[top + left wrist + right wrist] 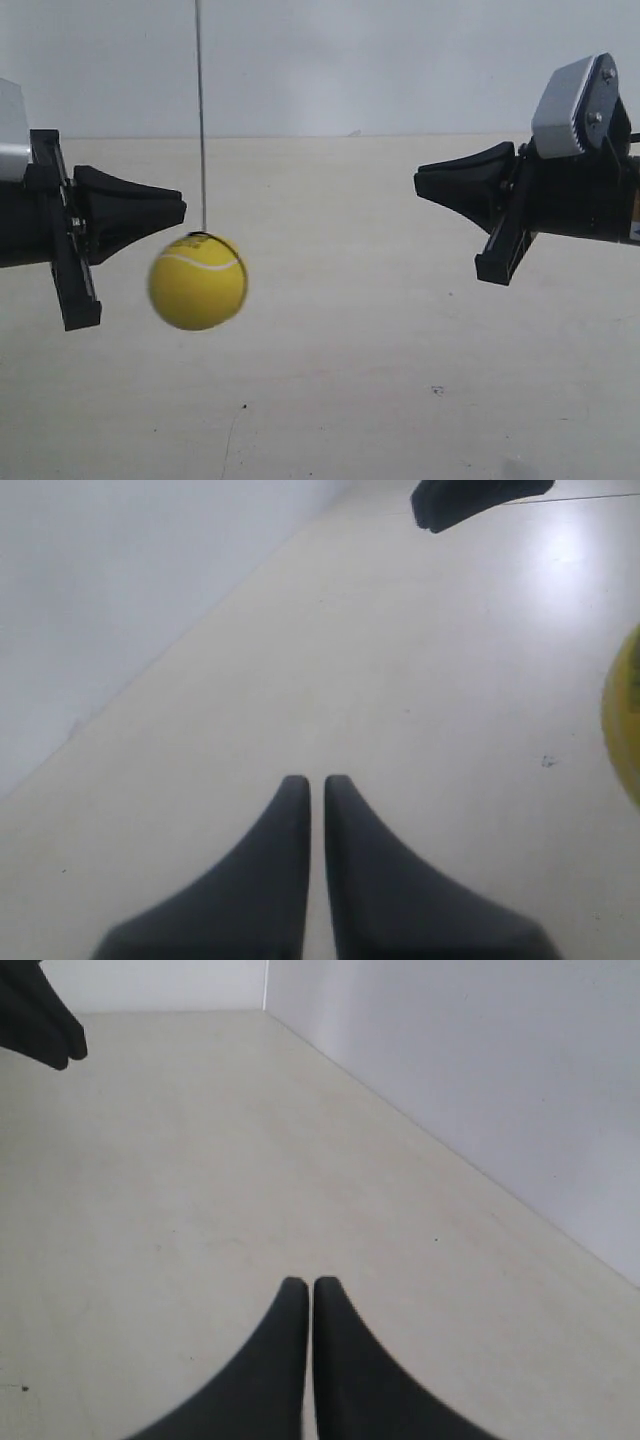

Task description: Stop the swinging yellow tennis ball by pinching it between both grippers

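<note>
The yellow tennis ball (198,281) hangs on a thin string (201,110), slightly blurred, above the pale tabletop. It is just below and beside the tip of my left gripper (180,212), the arm at the exterior view's left. I cannot tell whether they touch. The left wrist view shows only a yellow sliver of the ball (625,720) at the picture's edge. My left gripper (316,780) is shut with nothing between its fingers. My right gripper (420,185) is far from the ball, across a wide gap, and slightly higher. It is shut and empty (304,1282).
A pale tabletop (340,380) lies under both arms and a white wall (380,60) stands behind. Each wrist view shows the opposite gripper's black tip (470,500) (45,1025) at the far end.
</note>
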Motion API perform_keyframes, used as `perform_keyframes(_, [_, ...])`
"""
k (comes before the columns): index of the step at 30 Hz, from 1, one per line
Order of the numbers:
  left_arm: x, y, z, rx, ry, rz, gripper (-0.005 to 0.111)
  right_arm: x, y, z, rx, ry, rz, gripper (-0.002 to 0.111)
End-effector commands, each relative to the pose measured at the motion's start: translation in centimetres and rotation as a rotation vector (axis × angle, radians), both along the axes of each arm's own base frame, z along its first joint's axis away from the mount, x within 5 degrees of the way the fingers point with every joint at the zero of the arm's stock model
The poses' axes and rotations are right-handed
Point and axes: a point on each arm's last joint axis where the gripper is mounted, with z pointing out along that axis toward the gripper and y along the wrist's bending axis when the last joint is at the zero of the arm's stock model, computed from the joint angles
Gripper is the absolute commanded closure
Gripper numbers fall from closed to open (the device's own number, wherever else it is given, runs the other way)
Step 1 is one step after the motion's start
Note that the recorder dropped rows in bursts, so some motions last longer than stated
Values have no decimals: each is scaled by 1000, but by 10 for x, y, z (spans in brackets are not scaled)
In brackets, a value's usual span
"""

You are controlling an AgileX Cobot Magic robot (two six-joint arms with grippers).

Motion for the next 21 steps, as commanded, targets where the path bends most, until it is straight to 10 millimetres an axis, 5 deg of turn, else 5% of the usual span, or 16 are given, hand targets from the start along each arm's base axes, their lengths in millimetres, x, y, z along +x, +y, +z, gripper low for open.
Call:
perform_keyframes(1, [1, -1, -3, -11, 18, -33, 102, -1, 2, 2, 16, 1, 19, 108])
perform_keyframes(21, [-7, -7, 2, -69, -2, -133, 102, -7, 6, 5, 63, 9, 98, 108])
